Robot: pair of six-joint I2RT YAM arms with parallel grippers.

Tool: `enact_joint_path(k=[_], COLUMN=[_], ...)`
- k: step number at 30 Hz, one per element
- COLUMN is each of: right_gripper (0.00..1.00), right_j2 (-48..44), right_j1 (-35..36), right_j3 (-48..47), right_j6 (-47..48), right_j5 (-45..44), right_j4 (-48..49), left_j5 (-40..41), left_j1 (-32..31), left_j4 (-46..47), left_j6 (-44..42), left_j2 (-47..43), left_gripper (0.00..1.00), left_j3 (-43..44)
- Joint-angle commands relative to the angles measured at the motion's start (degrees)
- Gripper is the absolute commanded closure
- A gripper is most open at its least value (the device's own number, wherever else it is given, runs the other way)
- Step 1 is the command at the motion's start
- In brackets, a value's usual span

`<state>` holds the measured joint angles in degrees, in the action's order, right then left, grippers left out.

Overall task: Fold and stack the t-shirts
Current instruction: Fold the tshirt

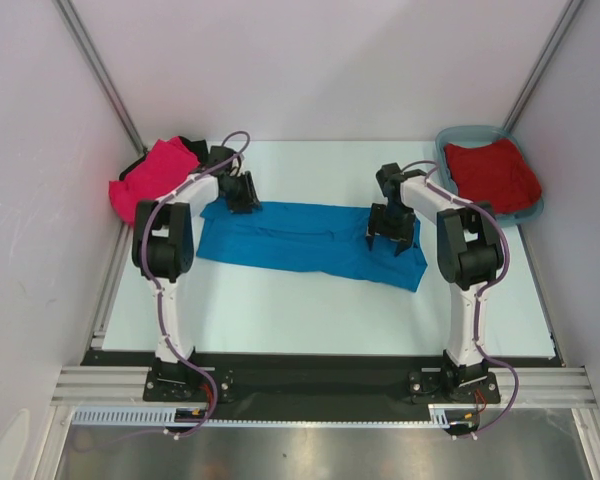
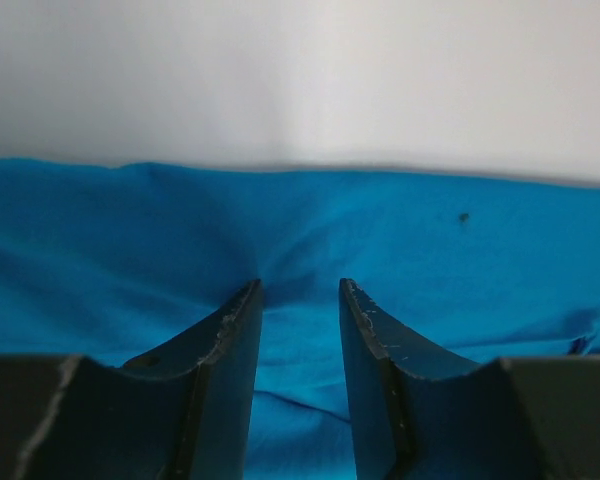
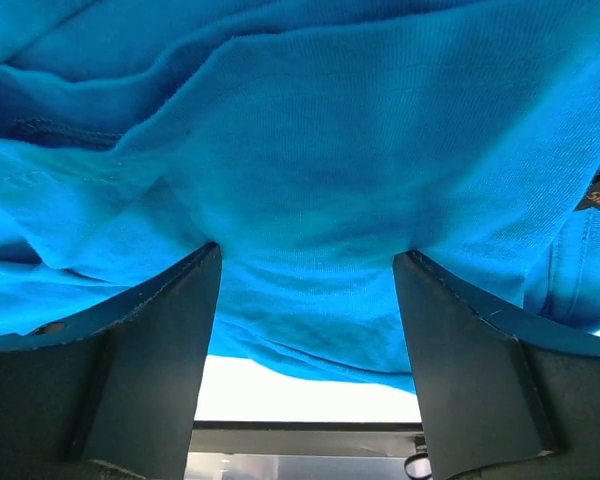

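A bright blue t-shirt point(image 1: 300, 238) lies spread flat across the middle of the table. My left gripper point(image 1: 243, 197) stands at its far left edge, jaws partly apart, tips just above the blue cloth point(image 2: 430, 250). The left gripper point(image 2: 298, 288) has nothing in its gap. My right gripper point(image 1: 390, 235) rests on the shirt's right part. In the right wrist view this gripper point(image 3: 308, 250) is wide open, its tips dimpling the blue cloth point(image 3: 330, 120). A hot pink t-shirt point(image 1: 152, 178) lies on a black one point(image 1: 192, 147) at the far left.
A teal tub point(image 1: 528, 207) at the far right holds a dark red t-shirt point(image 1: 492, 172). White walls close in the table on three sides. A black strip point(image 1: 310, 362) runs along the near edge between the arm bases.
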<state>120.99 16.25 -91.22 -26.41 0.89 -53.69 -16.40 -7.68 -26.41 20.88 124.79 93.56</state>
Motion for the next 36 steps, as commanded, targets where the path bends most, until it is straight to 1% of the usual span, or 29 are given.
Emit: enact_joint_path(k=[1,5,6,12,15,16,20,23,27,29,30,32,33,36], right_gripper=[0.25,0.25,0.25,0.25,0.25,0.25,0.25,0.25,0.26,0.27,0.28,0.38,0.41,0.43], right_j2=[1.27,1.71,1.88,1.80,1.62,1.53,1.53,1.62,1.44,1.35,1.27,1.00,0.57,-0.66], right_j1=[0.54,0.80,0.89,0.98,0.89,0.89,1.06,1.06,1.24,1.24,1.24,1.33,1.33,1.50], right_j3=[-1.68,-1.77,-1.94,-1.42,-1.15,-1.33,-1.77,-2.03,-1.86,-1.59,-1.42,-1.33,-1.07,-1.50], right_j6=[0.22,-0.04,0.13,0.13,0.13,0.13,0.13,0.05,0.13,0.05,0.05,-0.13,-0.04,-0.13], right_j5=[0.08,0.26,0.17,-0.27,-0.36,-0.44,-0.80,-0.80,-3.60,-4.48,-4.66,-5.36,-5.80,-5.46], right_j4=[2.36,2.36,2.36,2.01,2.19,2.19,2.01,1.84,1.75,2.01,2.19,2.45,2.71,1.93], left_j5=[5.76,9.98,12.34,14.47,16.31,18.06,20.61,20.89,21.33,21.50,21.68,22.20,22.47,22.12], left_j1=[-1.89,-3.74,-4.00,-4.53,-4.80,-4.88,-5.23,-5.50,-5.94,-6.03,-6.03,-6.20,-6.29,-6.47], left_j4=[-0.48,-2.75,-3.37,-4.43,-5.23,-5.23,-6.71,-8.29,-7.78,-8.91,-9.27,-10.14,-10.24,-9.36], left_j6=[-3.56,-5.59,-6.03,-8.22,-8.93,-8.93,-8.76,-8.58,-8.84,-8.76,-8.67,-8.41,-8.32,-8.23], left_j2=[-7.97,-10.88,-11.32,-14.05,-13.79,-13.79,-12.30,-10.36,-9.48,-8.00,-7.46,-6.84,-7.10,-8.94], left_gripper=[0.58,0.58,0.58,0.57,0.59,0.59,0.60,0.60,0.60,0.66,0.69,0.70,0.71,0.69], left_j3=[-0.48,1.01,1.36,-0.92,-2.85,-3.81,-4.09,-2.95,-3.12,-2.24,-1.89,-1.36,-1.54,-2.41])
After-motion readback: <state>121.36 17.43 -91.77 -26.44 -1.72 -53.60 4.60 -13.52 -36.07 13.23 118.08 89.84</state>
